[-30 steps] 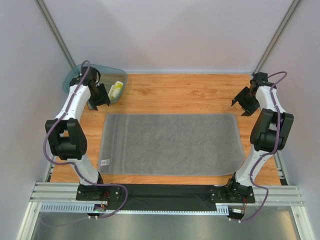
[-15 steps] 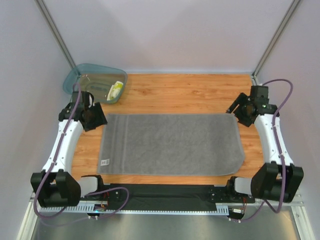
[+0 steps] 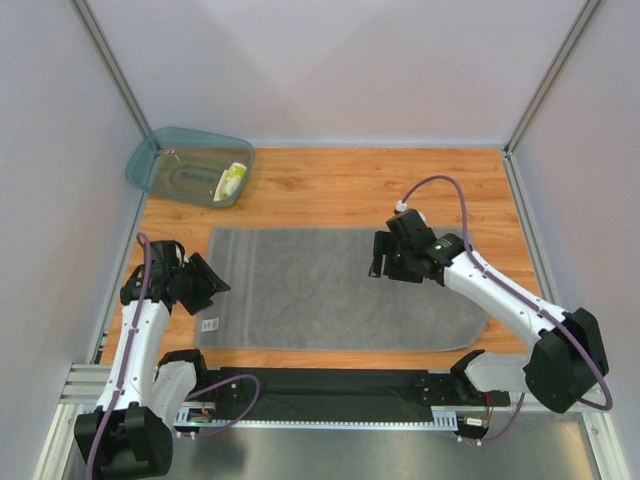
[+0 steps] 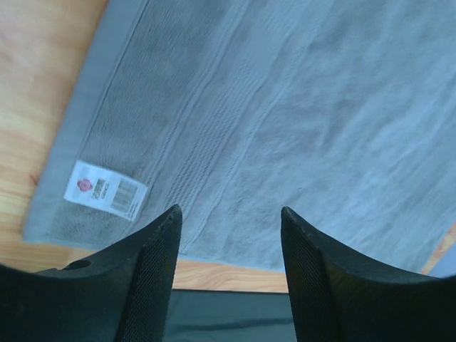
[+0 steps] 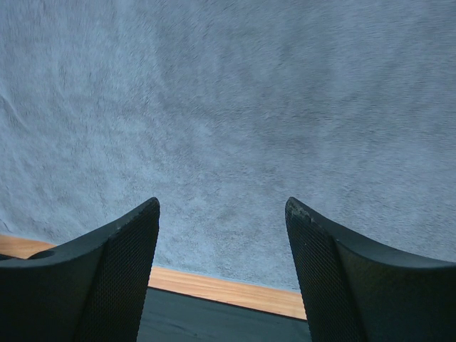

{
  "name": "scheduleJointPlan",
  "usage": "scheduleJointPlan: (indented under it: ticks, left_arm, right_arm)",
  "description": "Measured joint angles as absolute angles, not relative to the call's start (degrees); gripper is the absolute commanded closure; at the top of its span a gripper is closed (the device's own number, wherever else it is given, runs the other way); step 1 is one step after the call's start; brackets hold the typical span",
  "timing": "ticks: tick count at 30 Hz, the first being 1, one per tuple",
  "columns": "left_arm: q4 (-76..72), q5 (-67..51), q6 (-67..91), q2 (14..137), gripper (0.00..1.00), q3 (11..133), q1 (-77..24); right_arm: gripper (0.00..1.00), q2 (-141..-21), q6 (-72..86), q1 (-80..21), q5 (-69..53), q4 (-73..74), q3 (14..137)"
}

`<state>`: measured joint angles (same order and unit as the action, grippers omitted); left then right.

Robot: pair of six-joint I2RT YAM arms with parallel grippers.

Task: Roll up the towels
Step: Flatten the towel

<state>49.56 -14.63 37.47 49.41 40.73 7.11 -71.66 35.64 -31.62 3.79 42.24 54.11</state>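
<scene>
Grey towel is lying spread flat across the middle of the wooden surface in the top view, its white tag showing at the lower left corner. The teal tub is sitting at the upper left, apart from the towel, with the yellow-and-white cloth bunched against its right wall. The left gripper is hanging at the towel's left edge, just above the tag. The right gripper is hovering over the towel's right half. A black strip is running along the bottom of the surface, between the arm bases.

From the left wrist, the left gripper is standing wide apart with nothing between its fingers. It is looking down on the towel's ribbed band and the tag at lower left, with bare wood showing at upper left.

From the right wrist, the right gripper is likewise spread wide and empty. Grey pile is filling most of the frame, and a thin band of wood is lying along the bottom.
</scene>
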Motion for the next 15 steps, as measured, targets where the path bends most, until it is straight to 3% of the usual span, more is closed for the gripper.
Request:
scheduleJointPlan:
  ticks: [5,15]
  left_arm:
    - [48.64,-14.79,42.26,49.78,0.39,31.73,5.89]
    - [55.55,3.03,54.85,49.10,0.36,34.52,-13.10]
  right_arm:
    - [0.28,-75.75,35.75,-36.40,4.58,40.88,54.70]
    - [0.28,-77.76,33.67,-36.40,4.49,37.56,53.93]
